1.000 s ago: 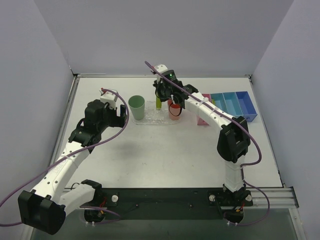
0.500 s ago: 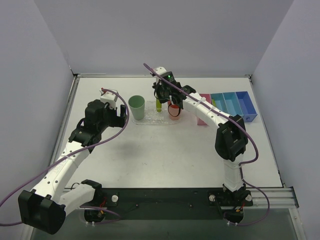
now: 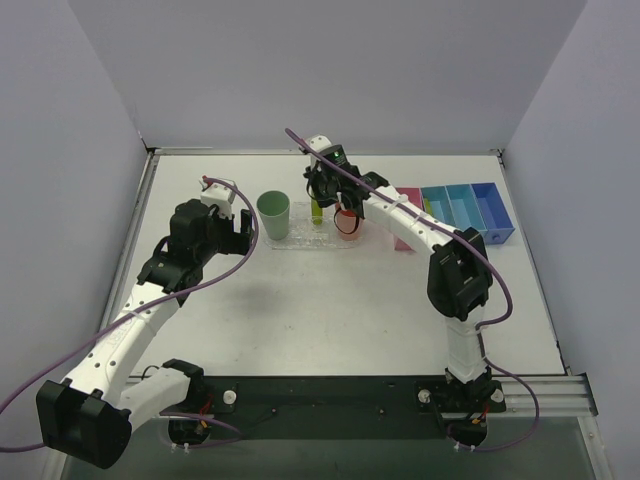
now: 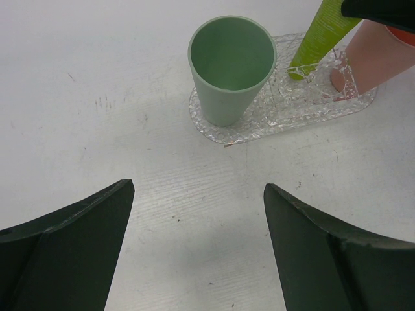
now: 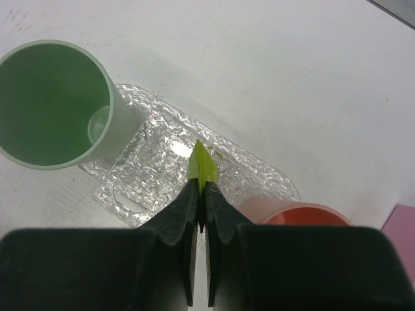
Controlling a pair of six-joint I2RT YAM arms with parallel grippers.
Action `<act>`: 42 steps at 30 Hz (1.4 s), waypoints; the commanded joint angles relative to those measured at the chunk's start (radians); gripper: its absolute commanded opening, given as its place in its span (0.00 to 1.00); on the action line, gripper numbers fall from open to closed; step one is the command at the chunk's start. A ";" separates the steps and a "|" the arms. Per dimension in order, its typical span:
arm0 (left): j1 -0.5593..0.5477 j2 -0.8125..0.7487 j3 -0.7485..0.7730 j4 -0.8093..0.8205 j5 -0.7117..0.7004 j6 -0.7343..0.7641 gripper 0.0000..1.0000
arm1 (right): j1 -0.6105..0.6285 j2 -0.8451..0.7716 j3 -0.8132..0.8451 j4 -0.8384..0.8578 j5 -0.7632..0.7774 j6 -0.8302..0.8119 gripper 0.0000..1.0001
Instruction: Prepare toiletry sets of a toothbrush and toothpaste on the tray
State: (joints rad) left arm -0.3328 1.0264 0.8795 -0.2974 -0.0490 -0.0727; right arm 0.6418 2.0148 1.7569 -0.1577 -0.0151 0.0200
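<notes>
Counting your clear tray [image 4: 259,123]: one green cup [image 4: 231,65], one salmon cup [image 4: 379,55], and one lime-green tube [image 4: 318,39] tilted between them, pinched by your right gripper [image 5: 200,186]. Your left gripper [image 4: 198,188] hangs spread wide nearby; blue bins [image 3: 472,208] sit well right

This is looking like a robotics lab test cell: a left arm [image 3: 150,300] and right arm [image 3: 455,285] are sitting bolted to a dark mounting plate [image 3: 330,395] at a plain white bench [image 3: 330,310], bare pale walls [image 3: 330,70] are enclosing it, and purple cables [image 3: 256,228] are trailing.
</notes>
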 commanded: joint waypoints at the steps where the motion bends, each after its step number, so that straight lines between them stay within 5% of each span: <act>1: -0.005 -0.003 0.045 0.017 -0.008 0.007 0.92 | -0.004 0.012 0.006 0.060 0.009 -0.035 0.00; 28: -0.008 0.000 0.045 0.017 -0.006 0.007 0.92 | -0.004 0.025 -0.036 0.076 0.012 -0.042 0.05; 37: -0.009 -0.002 0.045 0.017 -0.006 0.007 0.92 | -0.004 0.002 -0.048 0.083 0.012 -0.040 0.24; 42: -0.009 -0.003 0.044 0.015 -0.012 0.011 0.92 | -0.005 -0.024 -0.039 0.076 -0.002 -0.035 0.43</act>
State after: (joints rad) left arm -0.3393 1.0283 0.8795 -0.2970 -0.0490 -0.0708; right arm 0.6418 2.0422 1.7172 -0.1074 -0.0143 -0.0120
